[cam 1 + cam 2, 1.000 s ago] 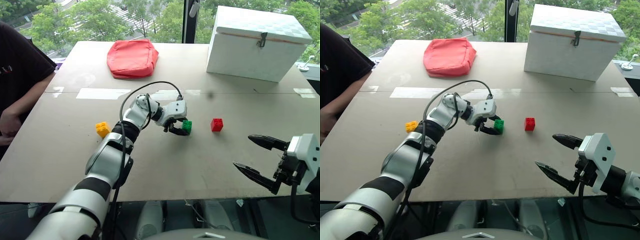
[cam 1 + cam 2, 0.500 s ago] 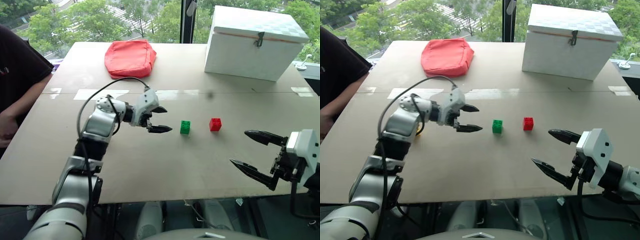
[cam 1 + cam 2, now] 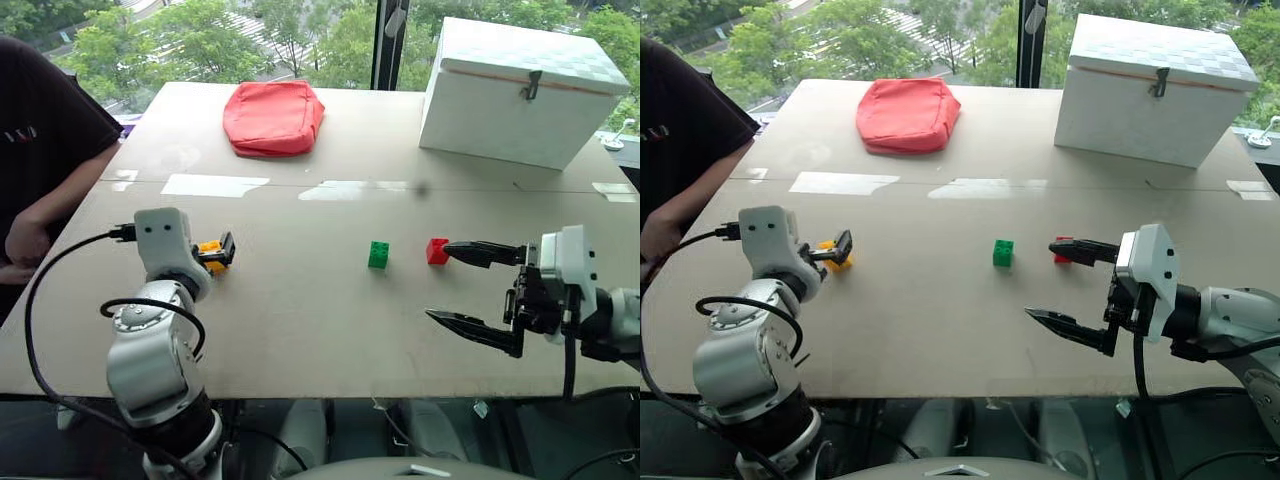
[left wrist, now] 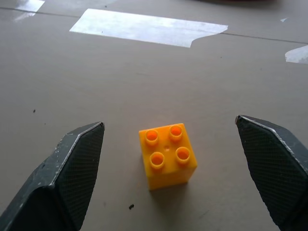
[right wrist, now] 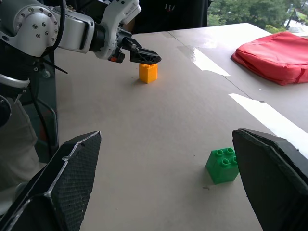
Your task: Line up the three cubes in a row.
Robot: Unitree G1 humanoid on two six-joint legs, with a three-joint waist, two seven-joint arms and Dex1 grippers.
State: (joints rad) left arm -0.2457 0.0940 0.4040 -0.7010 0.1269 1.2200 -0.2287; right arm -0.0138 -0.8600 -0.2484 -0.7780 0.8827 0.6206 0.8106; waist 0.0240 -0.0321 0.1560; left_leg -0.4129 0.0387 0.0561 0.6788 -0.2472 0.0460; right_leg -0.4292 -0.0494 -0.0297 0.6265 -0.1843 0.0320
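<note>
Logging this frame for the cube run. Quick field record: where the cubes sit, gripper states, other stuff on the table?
yellow cube: on the table, apart from the other two, between the open jaws of the left gripper, untouched
green cube: mid-table, free
red cube: beside the green one, with a gap
right gripper: jaws open, empty, upper tip close to the red cube
red pouch: far side
white box: far side, lid closed
person: at the table's left edge

Table (image 3: 300,320) bearing a green cube (image 3: 379,254); red cube (image 3: 436,250) just right, yellow cube (image 3: 210,255) far left, red pouch (image 3: 273,116) and white box (image 3: 520,92) behind.
</note>
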